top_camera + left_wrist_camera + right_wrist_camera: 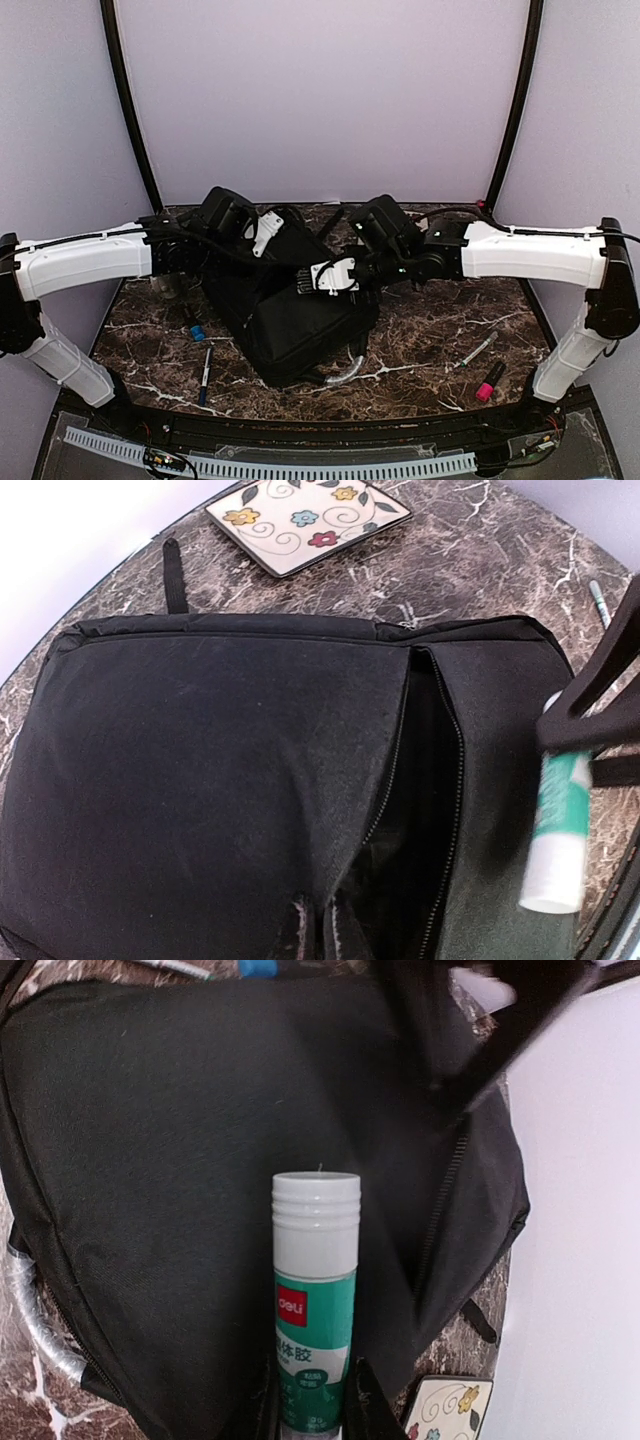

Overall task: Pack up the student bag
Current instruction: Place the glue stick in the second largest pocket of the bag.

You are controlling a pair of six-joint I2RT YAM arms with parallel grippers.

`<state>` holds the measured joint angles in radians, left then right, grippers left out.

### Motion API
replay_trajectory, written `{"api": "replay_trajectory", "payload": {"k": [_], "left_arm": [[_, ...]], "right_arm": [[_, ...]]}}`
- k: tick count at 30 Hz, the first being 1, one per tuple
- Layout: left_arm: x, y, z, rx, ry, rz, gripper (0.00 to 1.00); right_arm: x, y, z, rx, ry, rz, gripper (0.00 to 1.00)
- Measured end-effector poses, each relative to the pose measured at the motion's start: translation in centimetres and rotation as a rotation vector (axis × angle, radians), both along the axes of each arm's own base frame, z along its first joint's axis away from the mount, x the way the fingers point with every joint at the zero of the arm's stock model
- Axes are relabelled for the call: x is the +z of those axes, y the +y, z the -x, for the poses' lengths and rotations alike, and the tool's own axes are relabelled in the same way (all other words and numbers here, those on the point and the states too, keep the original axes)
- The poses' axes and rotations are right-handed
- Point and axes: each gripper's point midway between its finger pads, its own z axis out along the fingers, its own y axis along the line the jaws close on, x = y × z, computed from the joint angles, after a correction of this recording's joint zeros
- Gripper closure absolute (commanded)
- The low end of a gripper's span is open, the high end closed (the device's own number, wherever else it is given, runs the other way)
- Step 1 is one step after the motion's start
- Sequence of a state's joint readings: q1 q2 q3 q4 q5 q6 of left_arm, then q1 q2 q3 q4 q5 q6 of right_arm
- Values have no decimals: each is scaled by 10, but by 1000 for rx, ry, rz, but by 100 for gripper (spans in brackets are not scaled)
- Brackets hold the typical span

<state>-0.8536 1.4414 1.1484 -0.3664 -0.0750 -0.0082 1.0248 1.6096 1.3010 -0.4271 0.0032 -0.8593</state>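
The student bag (290, 320) is large, black and soft, and lies in the middle of the table. Its zipper slot (420, 810) gapes open. My left gripper (322, 930) is shut on the fabric edge of that slot and holds it up; it also shows in the top view (263, 240). My right gripper (313, 1415) is shut on a green-and-white glue stick (315, 1290) and holds it over the bag, cap forward, just beside the open slot. The glue stick also shows in the left wrist view (555, 840).
A flowered square plate (305, 515) lies behind the bag. On the table are a dark pen (205, 370) and a small blue item (197, 332) at the left. A thin pen (478, 350) and a pink marker (489, 381) lie at the right.
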Motion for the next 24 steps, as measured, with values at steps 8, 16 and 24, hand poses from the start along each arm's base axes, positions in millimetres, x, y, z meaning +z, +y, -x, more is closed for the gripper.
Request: {"api": "replay_trajectory", "payload": {"k": [8, 16, 24], "left_arm": [[2, -5, 3, -7, 44, 27, 100], [2, -11, 5, -28, 83, 54, 100], [3, -18, 7, -39, 112, 77, 100]], "right_arm": [[-24, -7, 10, 35, -36, 87, 100], [-5, 4, -19, -49, -176, 35, 100], [-43, 32, -43, -42, -279, 97, 100]]}}
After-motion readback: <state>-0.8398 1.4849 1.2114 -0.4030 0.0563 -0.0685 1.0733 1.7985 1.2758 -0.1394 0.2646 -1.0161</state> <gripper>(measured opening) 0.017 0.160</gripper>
